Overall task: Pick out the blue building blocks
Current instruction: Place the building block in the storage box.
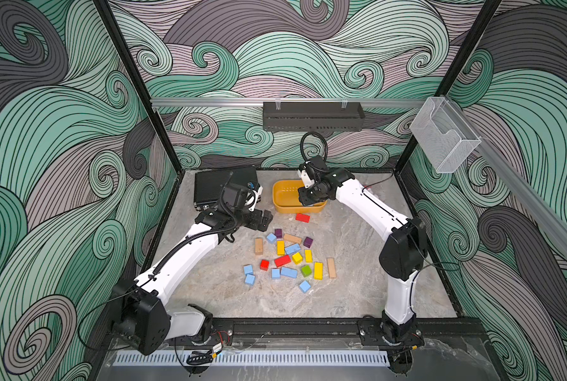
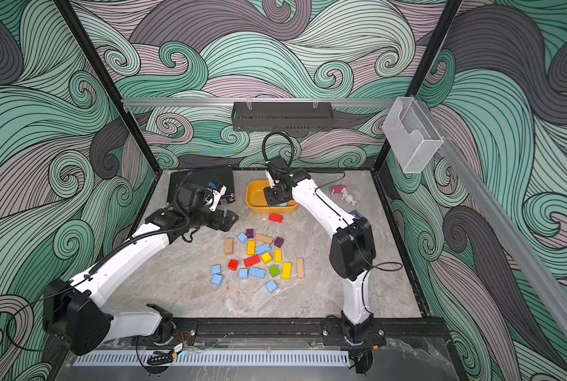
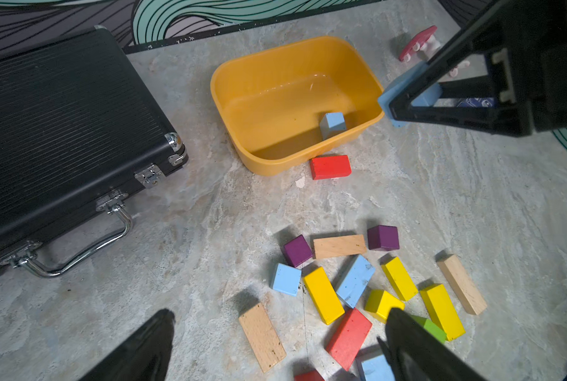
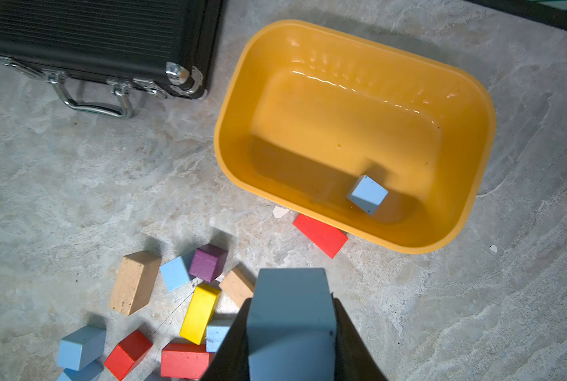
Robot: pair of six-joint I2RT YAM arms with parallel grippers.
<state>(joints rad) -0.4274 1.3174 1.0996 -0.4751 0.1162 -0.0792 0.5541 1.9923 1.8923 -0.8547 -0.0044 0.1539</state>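
My right gripper (image 4: pixel 292 306) is shut on a long light-blue block (image 4: pixel 292 330) and hangs over the near rim of the yellow tub (image 4: pixel 341 49). One blue cube (image 4: pixel 367 194) lies inside the tub. Several more blue building blocks, such as a bar (image 1: pixel 289 272) and a cube (image 1: pixel 304 286), lie scattered in the mixed pile on the table. My left gripper (image 3: pixel 280 316) is open and empty, above the pile's far left edge in a top view (image 1: pixel 265 221), over a tan block (image 3: pixel 262 336).
A black case (image 1: pixel 222 184) lies at the back left beside the tub. A red block (image 1: pixel 302 217) rests against the tub's near wall. Red, yellow, purple, green and tan blocks mix with the blue ones. A red-and-white toy (image 2: pixel 339 190) sits at the back right.
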